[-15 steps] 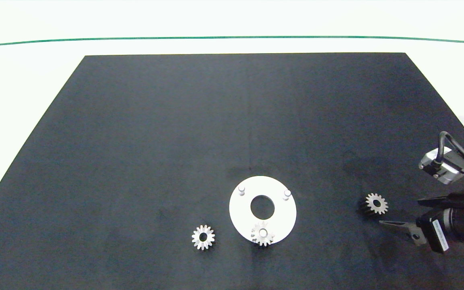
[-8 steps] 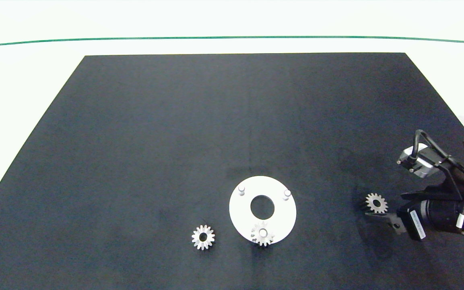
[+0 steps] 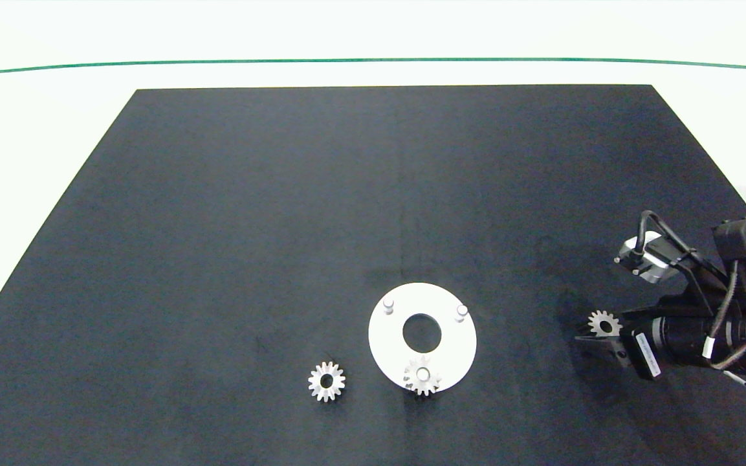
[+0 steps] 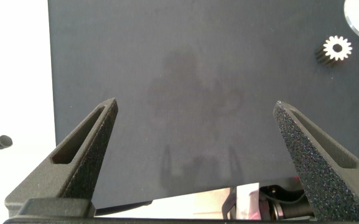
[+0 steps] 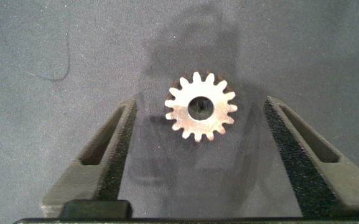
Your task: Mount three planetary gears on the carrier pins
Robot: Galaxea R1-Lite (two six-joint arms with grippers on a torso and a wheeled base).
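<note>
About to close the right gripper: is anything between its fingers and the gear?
Nothing but bare black mat. In the right wrist view the right gripper stands open, the gear lying flat between its fingers, with a gap on each side.

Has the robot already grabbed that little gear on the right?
No, in the right wrist view the gear lies flat on the mat between the open right gripper's fingers, with clear gaps on both sides.
</note>
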